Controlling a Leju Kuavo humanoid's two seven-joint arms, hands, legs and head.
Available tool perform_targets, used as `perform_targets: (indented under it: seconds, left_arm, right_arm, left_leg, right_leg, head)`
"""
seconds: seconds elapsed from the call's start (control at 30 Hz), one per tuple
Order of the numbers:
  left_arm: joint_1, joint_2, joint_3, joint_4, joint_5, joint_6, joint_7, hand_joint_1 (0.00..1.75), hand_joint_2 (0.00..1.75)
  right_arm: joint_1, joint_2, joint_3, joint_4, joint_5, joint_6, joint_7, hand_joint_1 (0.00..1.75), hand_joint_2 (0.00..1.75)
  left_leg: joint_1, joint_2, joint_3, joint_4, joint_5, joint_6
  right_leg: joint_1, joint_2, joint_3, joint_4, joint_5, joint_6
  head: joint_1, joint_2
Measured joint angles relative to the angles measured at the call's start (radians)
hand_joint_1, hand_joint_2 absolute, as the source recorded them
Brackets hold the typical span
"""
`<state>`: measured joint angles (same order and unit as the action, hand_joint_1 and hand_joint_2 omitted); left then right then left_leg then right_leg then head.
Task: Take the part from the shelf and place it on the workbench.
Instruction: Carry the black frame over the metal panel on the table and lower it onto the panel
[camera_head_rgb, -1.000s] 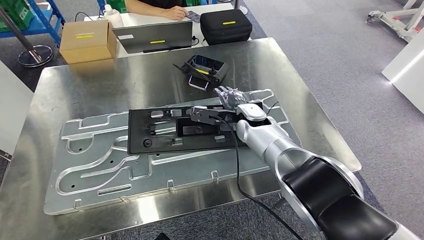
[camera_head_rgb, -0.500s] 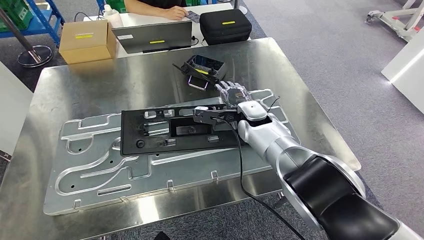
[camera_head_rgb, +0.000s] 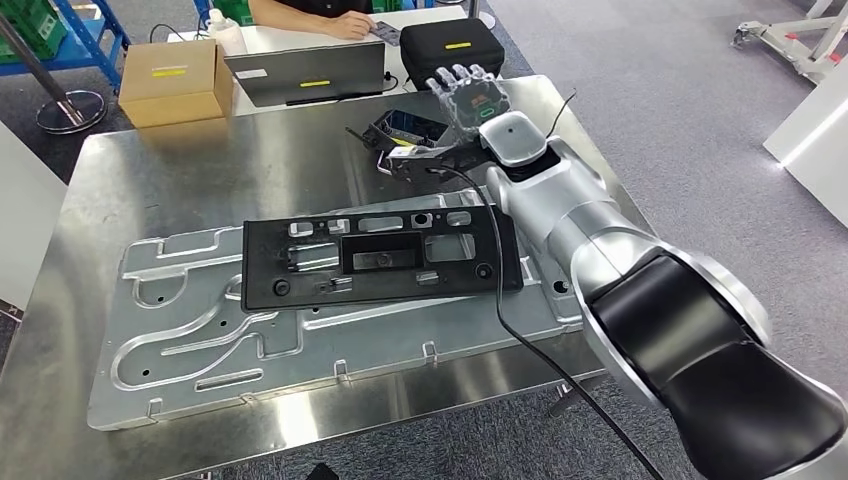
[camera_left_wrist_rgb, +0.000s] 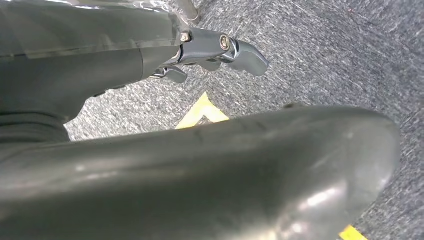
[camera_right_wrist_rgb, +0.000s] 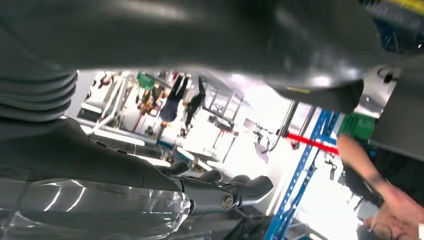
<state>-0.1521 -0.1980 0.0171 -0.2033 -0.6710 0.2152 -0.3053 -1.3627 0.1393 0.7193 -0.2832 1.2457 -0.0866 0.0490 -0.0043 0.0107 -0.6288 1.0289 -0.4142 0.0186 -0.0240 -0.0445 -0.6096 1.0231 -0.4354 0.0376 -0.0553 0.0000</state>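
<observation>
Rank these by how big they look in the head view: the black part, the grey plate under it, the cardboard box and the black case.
1. Grey plate
2. Black part
3. Cardboard box and black case: these look about alike, and both sit farther from the camera, so I won't rank them.

The right hand (camera_head_rgb: 468, 95) has been lifted off the black part (camera_head_rgb: 380, 259) and raised with fingers spread; the part has been left flat on the grey plate (camera_head_rgb: 200, 340).
</observation>
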Motion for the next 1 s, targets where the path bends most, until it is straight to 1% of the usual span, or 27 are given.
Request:
perform_targets:
  seconds: [0.27,0.47,0.57,0.67,0.7,0.73,0.77,0.8,0.83,0.9,0.93,0.97,1.0]
  left_arm:
    - [0.001,0.0,0.029,0.0,0.018,-0.009,-0.023,0.0,0.0]
    - [0.005,0.0,0.034,0.0,0.007,-0.015,-0.037,0.0,0.0]
    - [0.007,0.004,0.034,0.0,0.004,-0.014,-0.039,0.0,0.0]
    - [0.009,0.008,0.035,0.0,0.007,-0.014,-0.042,0.0,0.0]
    - [0.01,0.008,0.035,0.0,0.009,-0.013,-0.044,0.0,0.0]
    - [0.01,0.009,0.037,0.0,0.01,-0.012,-0.046,0.0,0.0]
    - [0.01,0.009,0.038,0.0,0.012,-0.01,-0.047,0.0,0.0]
    - [0.01,0.009,0.04,0.0,0.013,-0.008,-0.048,0.0,0.0]
    - [0.01,0.009,0.041,0.0,0.015,-0.007,-0.049,0.0,0.0]
    - [0.01,0.009,0.042,0.0,0.018,-0.007,-0.049,0.0,0.0]
    - [0.011,0.009,0.043,0.0,0.02,-0.007,-0.049,0.0,0.0]
    - [0.012,0.009,0.043,0.0,0.021,-0.008,-0.049,0.0,0.0]
    - [0.013,0.009,0.045,0.0,0.021,-0.009,-0.049,0.0,0.0]
  right_arm:
    - [-0.072,-0.009,0.019,-0.002,0.01,0.03,-0.014,0.0,0.0]
    - [-0.083,-0.012,0.022,-0.008,0.009,0.041,-0.029,0.0,0.0]
    - [-0.082,-0.012,0.022,-0.009,0.005,0.044,-0.029,0.0,0.0]
    - [-0.082,-0.012,0.022,-0.009,0.0,0.044,-0.028,0.0,0.0]
    - [-0.082,-0.012,0.022,-0.009,-0.003,0.044,-0.028,0.0,0.0]
    - [-0.082,-0.013,0.022,-0.009,-0.005,0.044,-0.028,0.0,0.0]
    - [-0.082,-0.015,0.022,-0.009,-0.006,0.044,-0.028,0.0,0.0]
    - [-0.083,-0.017,0.022,-0.009,-0.006,0.045,-0.028,0.0,0.0]
    - [-0.082,-0.02,0.022,-0.009,-0.007,0.046,-0.029,0.0,0.0]
    - [-0.078,-0.026,0.022,-0.008,-0.007,0.048,-0.029,0.0,0.0]
    - [-0.075,-0.028,0.022,-0.008,-0.007,0.049,-0.029,0.0,0.0]
    - [-0.072,-0.03,0.022,-0.007,-0.007,0.049,-0.029,0.0,0.0]
    - [-0.07,-0.031,0.023,-0.007,-0.007,0.049,-0.029,0.0,0.0]
  left_leg:
    - [0.0,0.0,0.0,0.0,0.0,0.0]
    - [0.0,0.0,0.0,0.0,0.0,0.0]
    - [-0.004,0.0,-0.002,0.003,-0.002,0.001]
    - [-0.007,-0.001,-0.003,0.004,-0.002,0.005]
    - [-0.008,-0.002,-0.002,0.003,0.0,0.008]
    - [-0.005,-0.002,0.0,-0.002,0.004,0.012]
    - [-0.002,-0.002,0.002,-0.008,0.01,0.017]
    - [0.0,-0.003,0.004,-0.015,0.015,0.021]
    - [0.003,-0.003,0.004,-0.02,0.02,0.024]
    - [0.0,-0.006,-0.001,-0.02,0.024,0.028]
    - [-0.001,-0.009,-0.004,-0.019,0.026,0.028]
    - [-0.001,-0.012,-0.007,-0.017,0.027,0.027]
    - [-0.002,-0.016,-0.01,-0.014,0.028,0.025]
  right_leg:
    - [0.0,0.0,0.0,0.0,0.0,0.0]
    - [0.0,0.0,0.0,0.0,0.0,0.0]
    - [-0.001,-0.001,0.001,-0.002,0.001,0.002]
    - [-0.003,-0.003,0.002,-0.004,0.003,0.005]
    - [-0.004,-0.004,0.003,-0.005,0.005,0.008]
    - [-0.005,-0.003,0.003,-0.004,0.003,0.01]
    - [-0.006,0.002,0.0,0.004,-0.007,0.012]
    - [-0.006,0.011,-0.01,0.029,-0.029,0.012]
    - [-0.005,0.022,-0.028,0.075,-0.063,0.011]
    - [-0.004,0.038,-0.082,0.207,-0.134,0.009]
    - [-0.003,0.04,-0.102,0.259,-0.152,0.008]
    - [-0.003,0.041,-0.108,0.28,-0.151,0.007]
    - [-0.003,0.041,-0.094,0.26,-0.131,0.005]
  head:
    - [0.0,0.0]
    - [0.0,0.0]
    - [0.0,0.0]
    - [0.0,0.0]
    - [0.0,0.0]
    - [0.0,0.0]
    - [0.0,0.0]
    - [0.0,0.0]
    - [0.0,0.0]
    - [0.0,0.0]
    - [0.0,0.0]
    - [0.0,0.0]
    - [0.0,0.0]
